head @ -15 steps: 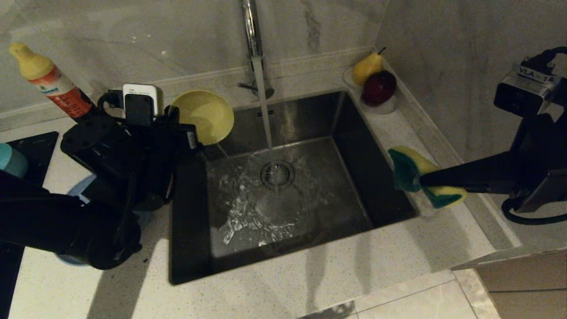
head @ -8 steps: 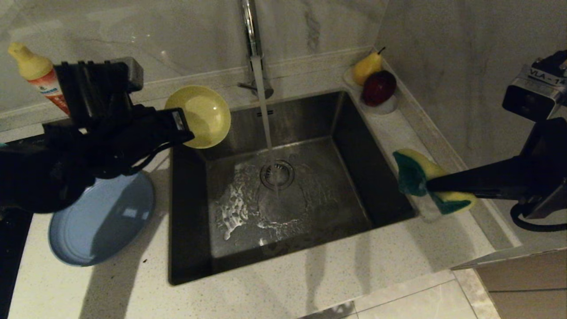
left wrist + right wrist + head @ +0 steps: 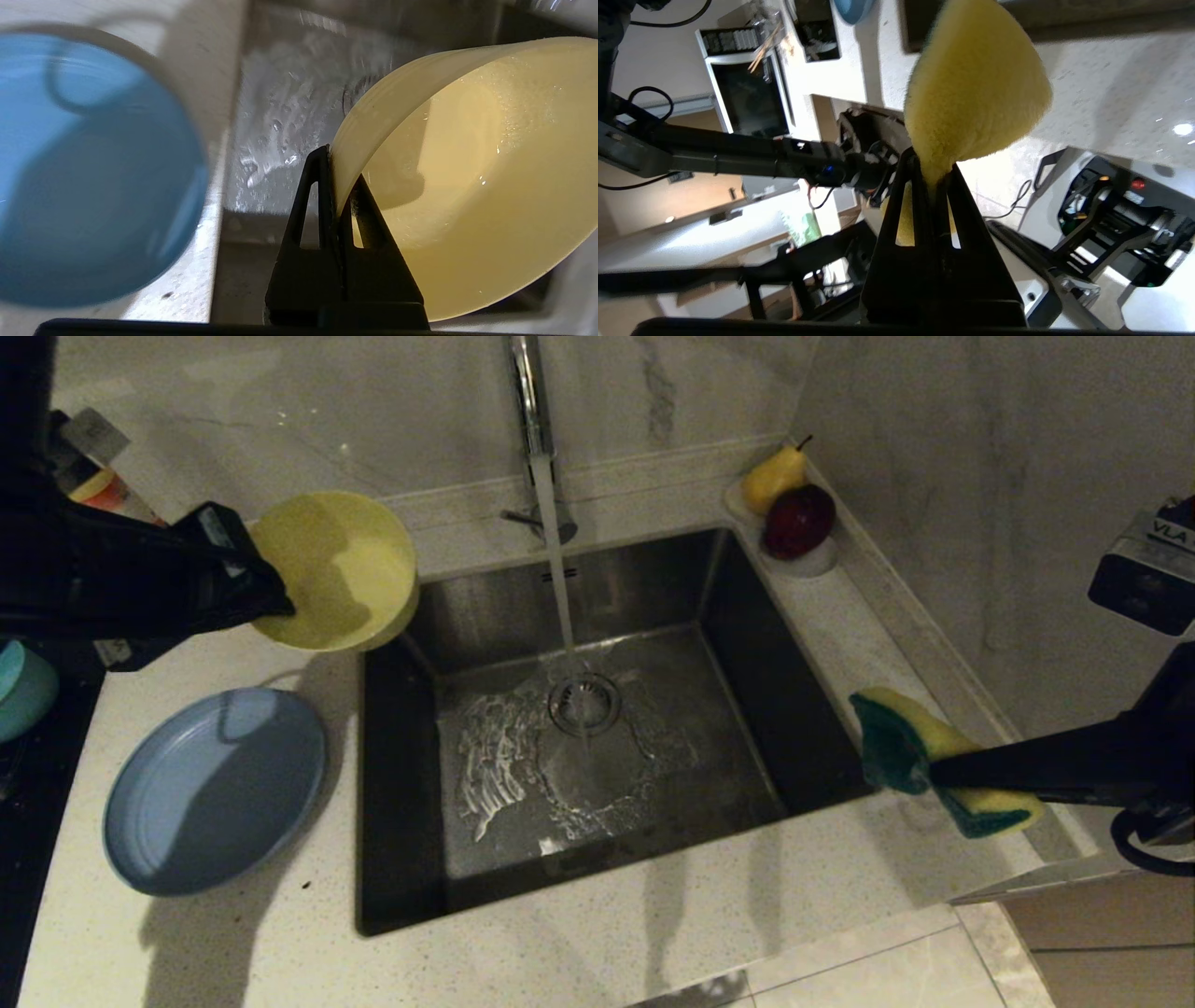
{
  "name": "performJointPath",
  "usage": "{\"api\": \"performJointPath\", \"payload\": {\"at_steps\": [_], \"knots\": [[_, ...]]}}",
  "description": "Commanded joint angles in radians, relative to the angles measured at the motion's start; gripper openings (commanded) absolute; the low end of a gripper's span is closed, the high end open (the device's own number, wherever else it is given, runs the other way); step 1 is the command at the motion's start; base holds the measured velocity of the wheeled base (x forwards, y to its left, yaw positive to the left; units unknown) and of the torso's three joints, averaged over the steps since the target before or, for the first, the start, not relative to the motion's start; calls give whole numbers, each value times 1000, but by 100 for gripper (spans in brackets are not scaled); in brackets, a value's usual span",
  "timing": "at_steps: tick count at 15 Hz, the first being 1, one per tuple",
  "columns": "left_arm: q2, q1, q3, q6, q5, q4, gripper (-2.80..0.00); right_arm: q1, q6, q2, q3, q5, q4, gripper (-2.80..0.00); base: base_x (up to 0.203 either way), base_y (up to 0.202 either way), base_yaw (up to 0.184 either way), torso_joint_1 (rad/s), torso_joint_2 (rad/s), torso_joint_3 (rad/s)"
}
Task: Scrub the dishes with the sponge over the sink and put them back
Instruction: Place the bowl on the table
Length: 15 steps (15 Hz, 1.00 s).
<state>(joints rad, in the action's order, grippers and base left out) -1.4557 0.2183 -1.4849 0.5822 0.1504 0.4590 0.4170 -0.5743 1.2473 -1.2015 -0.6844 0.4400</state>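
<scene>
My left gripper (image 3: 273,602) (image 3: 340,170) is shut on the rim of the pale-yellow bowl (image 3: 336,569) (image 3: 472,177), holding it nearly level above the counter at the sink's back-left corner. The light-blue plate (image 3: 215,789) (image 3: 88,168) lies flat on the counter left of the sink (image 3: 411,784). A teal bowl (image 3: 21,689) peeks in at the left edge. My right gripper (image 3: 920,773) (image 3: 934,170) is shut on the yellow-and-green sponge (image 3: 896,737) (image 3: 976,88), held over the counter just right of the sink. Water runs from the tap (image 3: 527,392) onto the drain (image 3: 584,703).
A yellow pear (image 3: 773,478) and a dark red apple (image 3: 799,520) sit on a white dish at the sink's back-right corner. An orange bottle (image 3: 107,490) shows behind my left arm. A dark hob (image 3: 23,821) lies at the far left. The marble wall rises close on the right.
My left arm has swung left and up, its wrist rolling the bowl from tilted over the sink edge to nearly level above the counter. The right gripper with the sponge drifted slightly right and toward the front.
</scene>
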Motion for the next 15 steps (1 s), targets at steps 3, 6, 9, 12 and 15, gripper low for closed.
{"api": "performJointPath", "payload": {"at_steps": [3, 6, 9, 12, 15], "knots": [[88, -183, 3, 47, 3, 88, -280, 0, -7, -16, 13, -9, 8, -280, 0, 0, 0, 0, 0, 0], [90, -381, 38, 79, -2, 131, -280, 0, -5, -44, 53, -7, 4, -280, 0, 0, 0, 0, 0, 0], [84, -563, 55, 88, -2, 150, -280, -5, -7, -50, 71, -5, 6, -280, 0, 0, 0, 0, 0, 0], [16, -739, 60, 94, -65, 150, -280, -7, -4, -52, 109, -4, 1, -280, 0, 0, 0, 0, 0, 0], [-67, -873, 68, 110, -152, 148, -280, -29, 2, -45, 113, -4, 0, -280, 0, 0, 0, 0, 0, 0]]}}
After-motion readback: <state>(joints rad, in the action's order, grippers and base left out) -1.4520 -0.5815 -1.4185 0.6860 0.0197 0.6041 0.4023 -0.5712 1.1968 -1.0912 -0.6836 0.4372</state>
